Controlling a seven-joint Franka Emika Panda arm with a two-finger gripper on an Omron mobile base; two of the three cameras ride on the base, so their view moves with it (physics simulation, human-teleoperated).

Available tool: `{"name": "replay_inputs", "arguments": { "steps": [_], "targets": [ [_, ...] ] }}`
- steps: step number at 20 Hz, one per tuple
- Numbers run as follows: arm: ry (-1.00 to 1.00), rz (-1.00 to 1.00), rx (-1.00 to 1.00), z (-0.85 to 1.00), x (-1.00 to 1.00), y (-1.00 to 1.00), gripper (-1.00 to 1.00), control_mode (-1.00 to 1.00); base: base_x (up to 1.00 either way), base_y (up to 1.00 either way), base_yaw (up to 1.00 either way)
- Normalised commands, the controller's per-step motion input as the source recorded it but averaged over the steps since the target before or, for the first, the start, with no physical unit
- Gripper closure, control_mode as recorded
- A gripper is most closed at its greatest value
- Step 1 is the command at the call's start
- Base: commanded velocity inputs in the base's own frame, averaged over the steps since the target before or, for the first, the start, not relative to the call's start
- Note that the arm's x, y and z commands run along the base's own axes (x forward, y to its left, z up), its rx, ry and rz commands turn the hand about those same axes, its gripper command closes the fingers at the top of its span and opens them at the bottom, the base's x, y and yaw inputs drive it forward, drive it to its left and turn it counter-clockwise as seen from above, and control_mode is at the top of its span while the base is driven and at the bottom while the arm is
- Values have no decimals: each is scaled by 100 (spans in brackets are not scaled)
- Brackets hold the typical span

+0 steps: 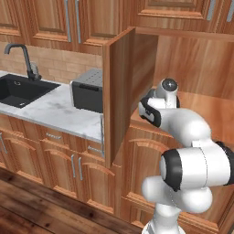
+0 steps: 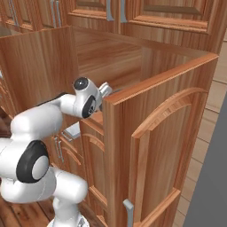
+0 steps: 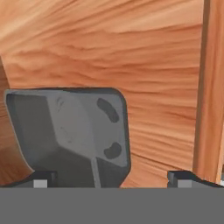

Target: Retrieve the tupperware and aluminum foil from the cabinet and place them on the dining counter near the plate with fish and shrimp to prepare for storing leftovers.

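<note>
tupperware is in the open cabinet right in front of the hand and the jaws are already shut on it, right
Not quite. The tupperware is in the open cabinet in front of the hand, but the jaws are open, one tip on each side at the bottom of the hand view, not shut on it.

One tupperware (image 3: 70, 131), one toaster (image 1: 87, 90), one sink (image 1: 20, 89).

I'm looking at a home kitchen: warm wood cabinets (image 1: 50, 20) w/ grey bar handles, marble countertop (image 1: 55, 112) holding a black sink (image 1: 20, 89) + dark tap (image 1: 25, 59), brick backsplash (image 1: 55, 61), mostly black toaster (image 1: 87, 90), wood floor (image 1: 36, 205).
</note>
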Motion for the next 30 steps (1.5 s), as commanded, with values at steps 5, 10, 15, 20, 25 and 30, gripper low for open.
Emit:
{"name": "replay_inputs", "arguments": {
  "steps": [5,10,15,20,25,30],
  "targets": [
    [5,-4,0,0,58,-24,-100,-100,0,0,0],
    [10,-3,0,-5,37,-43,-100,-100,0,0,0],
    [13,0,0,-31,25,-33,-100,-100,0,0,0],
    [10,0,0,-53,31,-16,-100,-100,0,0,0],
    [9,0,0,-67,26,-6,100,-100,0,0,0],
    [7,4,-1,-51,1,0,100,-100,0,0,0]
  ]
}}
